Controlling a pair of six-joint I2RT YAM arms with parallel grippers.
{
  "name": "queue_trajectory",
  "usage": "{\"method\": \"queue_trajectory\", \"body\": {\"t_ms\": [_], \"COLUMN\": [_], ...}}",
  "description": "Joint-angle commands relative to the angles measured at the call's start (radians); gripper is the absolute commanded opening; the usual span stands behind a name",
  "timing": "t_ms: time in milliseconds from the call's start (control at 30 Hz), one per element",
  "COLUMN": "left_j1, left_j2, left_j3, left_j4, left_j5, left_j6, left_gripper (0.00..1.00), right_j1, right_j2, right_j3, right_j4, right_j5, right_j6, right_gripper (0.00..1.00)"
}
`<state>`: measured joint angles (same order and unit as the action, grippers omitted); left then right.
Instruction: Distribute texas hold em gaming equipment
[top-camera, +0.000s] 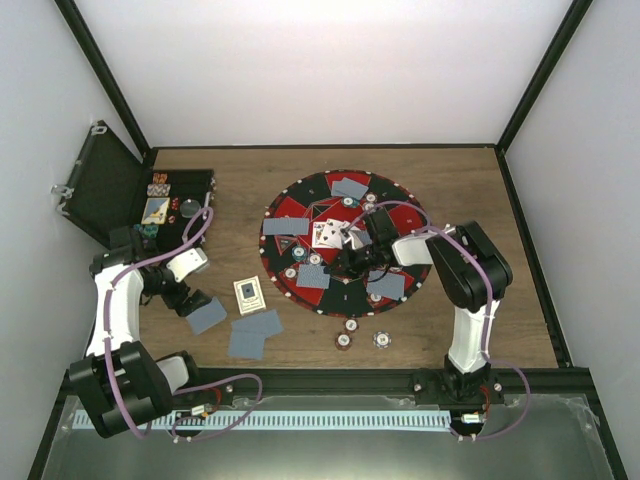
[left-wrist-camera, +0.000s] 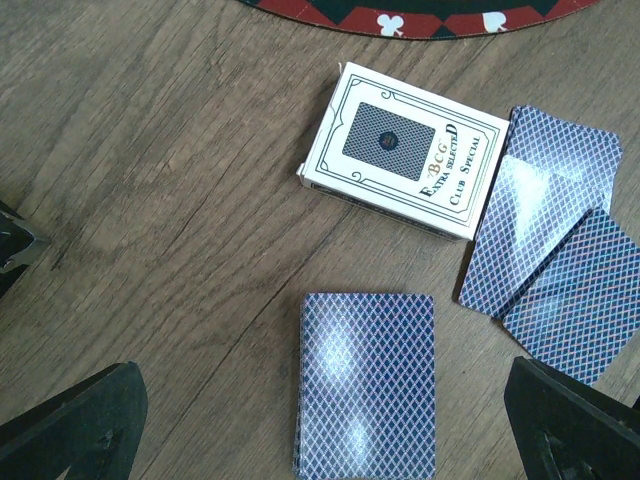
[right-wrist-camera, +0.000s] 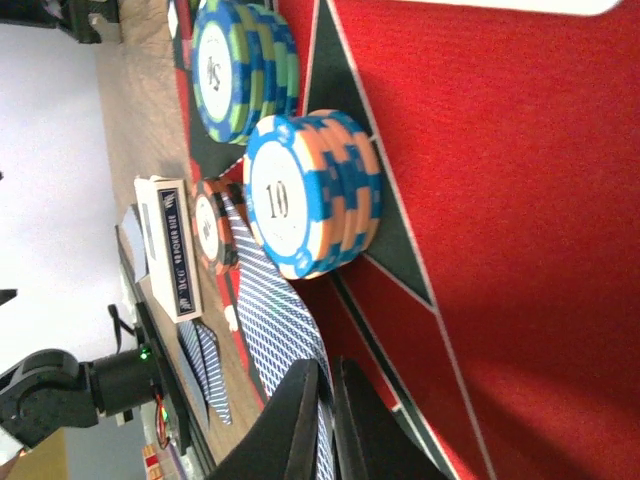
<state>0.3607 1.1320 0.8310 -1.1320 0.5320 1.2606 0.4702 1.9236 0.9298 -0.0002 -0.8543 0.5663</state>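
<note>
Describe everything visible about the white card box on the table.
The white card box is a flat rectangular carton, cardboard by its look, with a thin ornamental frame, a dark blue card-back picture in the middle and "Club Special" printed along one end. It looks closed and lies flat, skewed, on the wooden table, just off the round mat. Close beside one end lie face-down cards; contact is unclear.

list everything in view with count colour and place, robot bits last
mat: 1, red and black, table centre
case: 1, black, open, far left
card box: 1, white, beside mat
deck: 1, blue backs, near box
loose cards: 2, blue backs, overlapping beside box
face-down cards: at least 4, blue-grey, around mat
blue-orange chip stack: 1, on mat
blue-green chip stack: 1, behind it
chip piles: 3, red and whitish, wood by mat
left fingers: black, open, over deck
right fingers: black, closed together, over mat
</note>
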Motion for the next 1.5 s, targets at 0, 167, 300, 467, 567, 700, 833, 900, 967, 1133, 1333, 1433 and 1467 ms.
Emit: {"method": "queue_trajectory", "body": {"t_ms": [0, 167, 300, 467, 567, 700, 833, 900, 967, 1133, 1333, 1433, 1467], "left_j1": [0.007, 0.007, 0.007, 0.008, 0.007, 0.007, 0.007, 0.007, 0.007, 0.007, 0.007, 0.007, 0.007], "left_j2": [-0.003, -0.003, -0.002, -0.001, -0.002, -0.001, 0.001, 0.004, 0.005, -0.002, -0.044, -0.073, -0.08], "left_j3": [0.019, 0.018, 0.018, 0.017, 0.019, 0.019, 0.024, 0.027, 0.031, 0.029, -0.019, -0.066, -0.081], "left_j4": [-0.014, -0.017, -0.016, -0.015, -0.017, -0.018, -0.02, -0.02, -0.017, 0.044, 0.313, 0.478, 0.529], "left_j5": [0.019, 0.019, 0.017, 0.013, 0.015, 0.013, 0.011, 0.015, 0.023, 0.049, 0.058, 0.071, 0.074], "left_j6": [0.029, 0.034, 0.033, 0.034, 0.034, 0.033, 0.033, 0.03, 0.022, -0.043, -0.292, -0.456, -0.5], "left_gripper": [1.0, 1.0, 1.0, 1.0, 1.0, 1.0, 1.0, 1.0, 1.0, 1.0, 1.0, 1.0, 1.0], "right_j1": [0.01, -0.001, -0.051, -0.148, -0.216, -0.326, -0.415, -0.437, -0.442, -0.443, -0.443, -0.443, -0.443], "right_j2": [0.001, -0.046, -0.119, -0.2, -0.226, -0.239, -0.214, -0.189, -0.161, -0.089, -0.062, -0.076, -0.087], "right_j3": [-0.016, -0.021, -0.043, -0.081, -0.084, -0.061, 0.002, 0.048, 0.088, 0.139, 0.102, 0.096, 0.096], "right_j4": [0.059, 0.067, 0.082, 0.093, 0.064, 0.021, -0.067, -0.121, -0.159, -0.199, -0.21, -0.243, -0.258], "right_j5": [-0.073, -0.096, -0.129, -0.176, -0.19, -0.183, -0.124, -0.077, -0.022, 0.048, 0.099, 0.151, 0.17], "right_j6": [0.026, 0.037, 0.056, 0.078, 0.061, 0.046, 0.008, -0.02, -0.047, -0.062, -0.072, -0.081, -0.084], "right_gripper": [0.04, 0.01, 0.01, 0.01, 0.01, 0.01, 0.01, 0.01, 0.01, 0.08, 0.16, 0.23, 0.3]}}
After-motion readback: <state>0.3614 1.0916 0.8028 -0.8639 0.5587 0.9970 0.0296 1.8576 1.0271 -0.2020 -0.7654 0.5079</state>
